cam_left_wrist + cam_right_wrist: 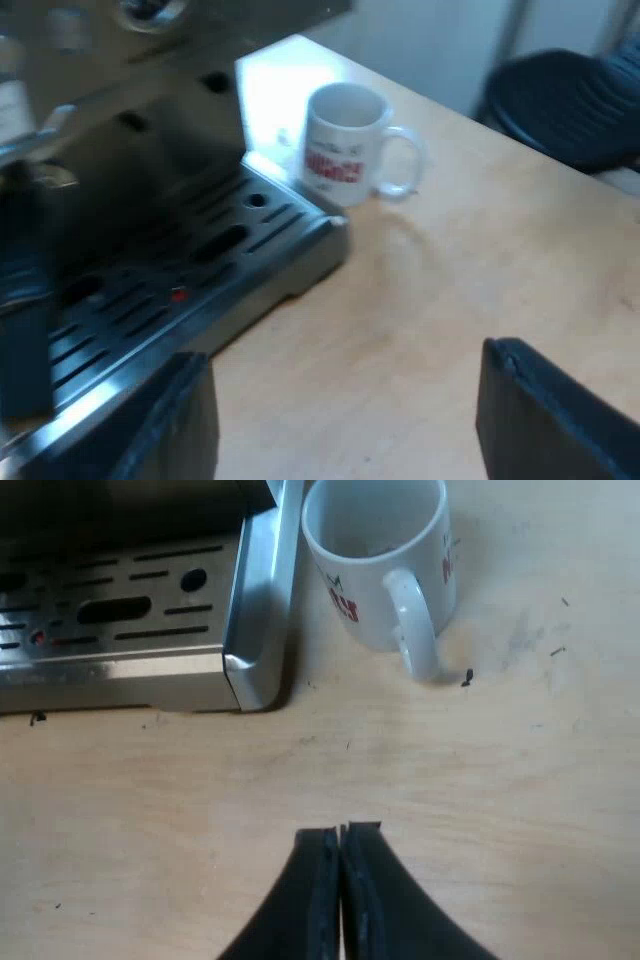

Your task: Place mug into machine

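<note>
In the left wrist view, the left gripper (350, 420) hangs over the wooden tabletop (450, 300). Its two black fingers are wide apart and there is nothing between them. The white mug (345, 145) with red letters stands upright on the tabletop, close to one of its edges. It is just beside a corner of the coffee machine's metal tray (180, 270). The mug is not on the tray yet.

In the right wrist view, the right gripper (342, 880) is low over the tabletop (520, 780), a little way from the mug (385, 560). Its fingers are pressed together and it holds nothing. The mug's handle (415, 625) points toward this gripper. The mug looks empty inside. The tray (120, 610) has slots in it, and its corner sits just beside the mug.

I think the job is at its start: nobody has grabbed the mug. Next, a gripper has to go to the mug and close on it. The right one must open its fingers first. Then the mug has to go up over the tray's rim and down flat on the slots, without tipping.
</note>
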Robot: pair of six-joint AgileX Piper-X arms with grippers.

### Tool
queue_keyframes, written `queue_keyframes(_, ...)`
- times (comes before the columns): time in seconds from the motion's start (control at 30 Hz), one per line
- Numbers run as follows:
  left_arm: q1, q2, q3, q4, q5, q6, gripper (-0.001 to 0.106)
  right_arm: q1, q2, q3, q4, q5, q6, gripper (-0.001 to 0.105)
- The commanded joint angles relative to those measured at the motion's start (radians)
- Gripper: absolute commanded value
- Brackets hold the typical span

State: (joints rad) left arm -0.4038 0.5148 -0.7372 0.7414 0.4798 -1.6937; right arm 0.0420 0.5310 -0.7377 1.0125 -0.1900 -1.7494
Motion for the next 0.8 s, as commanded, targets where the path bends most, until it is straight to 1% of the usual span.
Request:
queue_keyframes(0.03, -0.037, 0.035, -0.006, -0.047, 0.01, 0.001, 0.058, -0.004, 0.018, -0.005, -0.023, 0.008, -0.003, 0.0)
queue_keyframes(0.13, -0.091, 0.087, -0.006, -0.1, -0.004, 0.001, 0.058, -0.004, 0.043, -0.004, -0.063, 0.012, -0.003, 0.0)
queue_keyframes(0.2, -0.137, 0.143, -0.006, -0.148, -0.043, 0.001, 0.058, -0.004, 0.068, -0.004, -0.097, 0.012, -0.001, 0.0)
queue_keyframes(0.3, -0.182, 0.203, -0.006, -0.211, -0.052, 0.001, 0.058, -0.002, 0.105, -0.002, -0.099, 0.012, -0.001, 0.0)
queue_keyframes(0.4, -0.22, 0.269, -0.006, -0.276, -0.064, -0.005, 0.058, 0.011, 0.135, 0.015, -0.118, 0.023, -0.005, 0.0)
queue_keyframes(0.53, -0.23, 0.334, -0.006, -0.341, -0.064, -0.039, 0.058, 0.051, 0.149, 0.064, -0.195, 0.052, -0.005, 0.0)
queue_keyframes(0.63, -0.23, 0.377, -0.006, -0.377, -0.064, -0.046, 0.058, 0.098, 0.154, 0.114, -0.282, 0.1, -0.005, 0.0)
queue_keyframes(0.8, -0.23, 0.425, -0.006, -0.399, -0.064, -0.045, 0.058, 0.192, 0.193, 0.191, -0.464, 0.25, -0.005, 0.0)
